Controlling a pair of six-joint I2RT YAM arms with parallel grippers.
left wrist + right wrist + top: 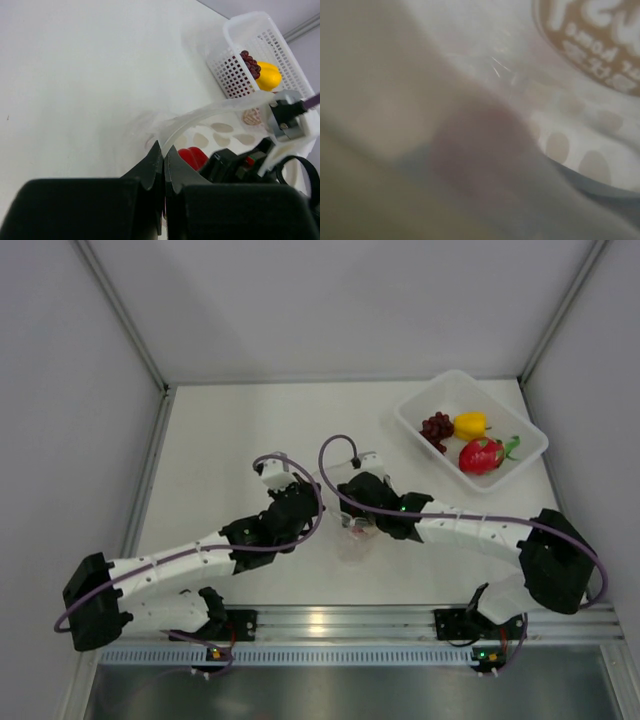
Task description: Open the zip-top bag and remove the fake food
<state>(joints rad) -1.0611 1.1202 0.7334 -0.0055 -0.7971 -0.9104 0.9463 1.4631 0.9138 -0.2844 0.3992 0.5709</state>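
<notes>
The left gripper (163, 156) is clenched on the bag (352, 543) near the table's (230, 430) front edge, apparently holding it steady while the right gripper (358, 524) is at the bag too. Whether the right one grips anything cannot be told.

The bag (200, 117) was clear, printed with beige ovals and a brown disc with white lettering. A red piece (194, 157) showed through it. The basket (227, 70) was white with a grid of holes, holding dark purple grapes (436, 428), a yellow pepper (470, 424) and a red fruit (481, 456) with green leaves (510, 450). My left gripper (164, 150) was black, my cable (338, 437) purple and the table (240, 440) white.
</notes>
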